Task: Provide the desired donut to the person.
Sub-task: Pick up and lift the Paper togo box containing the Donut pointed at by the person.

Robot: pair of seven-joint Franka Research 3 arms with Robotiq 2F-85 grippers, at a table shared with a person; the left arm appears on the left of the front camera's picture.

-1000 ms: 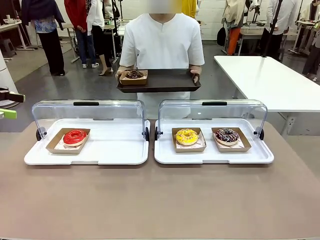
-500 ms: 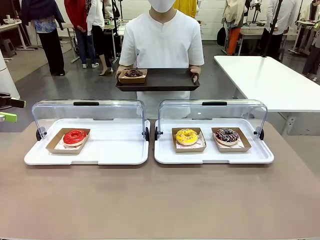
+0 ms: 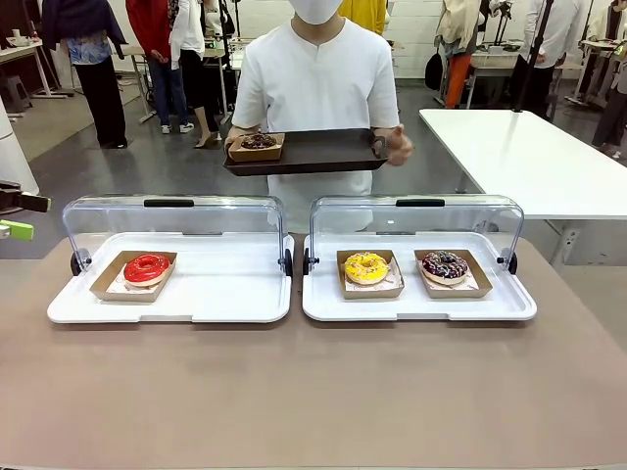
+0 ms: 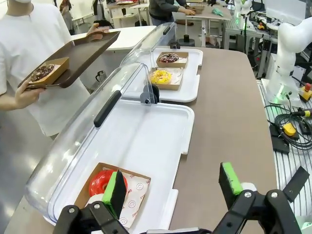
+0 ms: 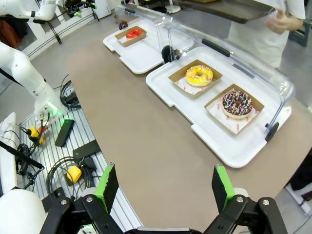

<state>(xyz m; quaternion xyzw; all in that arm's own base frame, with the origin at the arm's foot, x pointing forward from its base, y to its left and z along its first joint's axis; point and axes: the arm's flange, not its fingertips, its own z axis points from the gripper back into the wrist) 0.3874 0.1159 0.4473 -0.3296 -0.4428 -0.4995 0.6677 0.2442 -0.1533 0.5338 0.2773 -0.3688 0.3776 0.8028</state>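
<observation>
The person (image 3: 318, 78) held out a tray (image 3: 323, 152) to receive; the red donut (image 3: 147, 266), yellow donut (image 3: 366, 266) and sprinkled donut (image 3: 445, 264) lay in opened cases (image 3: 235, 284). The left hand (image 4: 173, 184) and right hand (image 5: 165, 181) gaped wide, empty.

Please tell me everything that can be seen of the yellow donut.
The yellow donut is a whole ring with glossy yellow icing and small specks. It lies flat on white paper in a shallow brown cardboard box, on the white tray of the right display case, whose clear lid is raised. It sits apart from the chocolate sprinkled donut in the next box. Nothing grips or touches it from above.
</observation>
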